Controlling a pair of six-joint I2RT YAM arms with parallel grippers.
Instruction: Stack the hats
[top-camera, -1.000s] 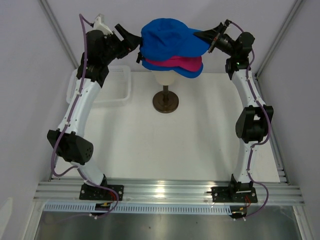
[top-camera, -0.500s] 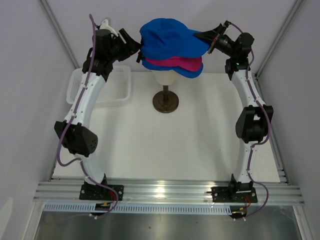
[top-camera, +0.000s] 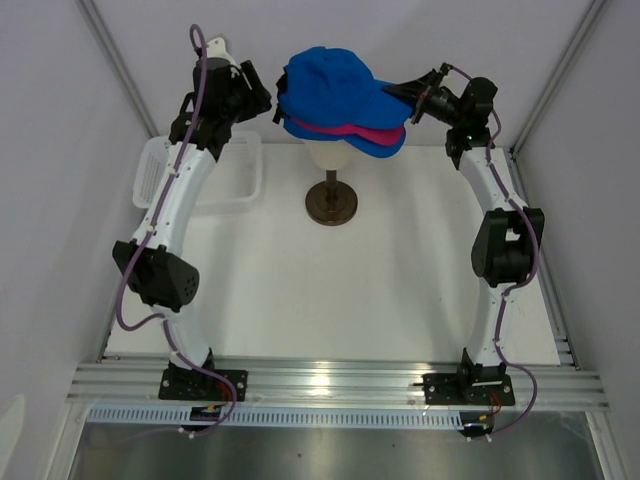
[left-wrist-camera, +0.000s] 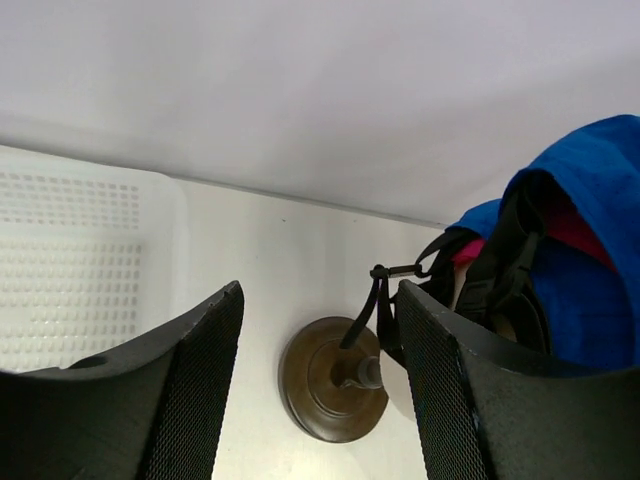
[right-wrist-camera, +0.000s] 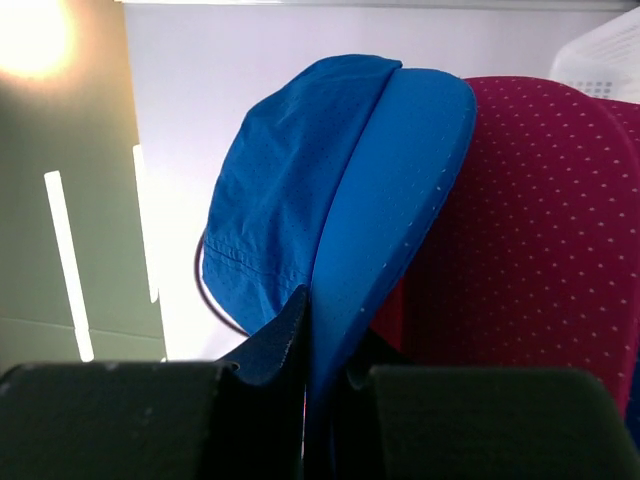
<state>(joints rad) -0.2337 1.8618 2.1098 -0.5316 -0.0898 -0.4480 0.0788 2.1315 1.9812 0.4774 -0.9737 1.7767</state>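
Observation:
Three hats sit stacked on the cream mannequin head (top-camera: 330, 158): a blue hat (top-camera: 335, 85) on top, a pink hat (top-camera: 350, 130) under it and another blue hat (top-camera: 385, 145) lowest. My right gripper (top-camera: 402, 92) is shut on the top blue hat's brim (right-wrist-camera: 400, 200), with the pink hat (right-wrist-camera: 540, 230) just beside it. My left gripper (top-camera: 270, 102) hangs open at the stack's left side. Nothing lies between its fingers (left-wrist-camera: 190, 390); the hats' back straps (left-wrist-camera: 380, 300) dangle by its right finger.
The head stands on a dark pole with a round base (top-camera: 331, 204), also seen between my left fingers as the base (left-wrist-camera: 333, 385). A white mesh basket (top-camera: 240, 185) lies at the back left. Grey walls close in the back and sides.
My left arm has swung downward and its jaws have narrowed a little. My right gripper has dropped slightly with the brim, lowering the whole top blue hat.

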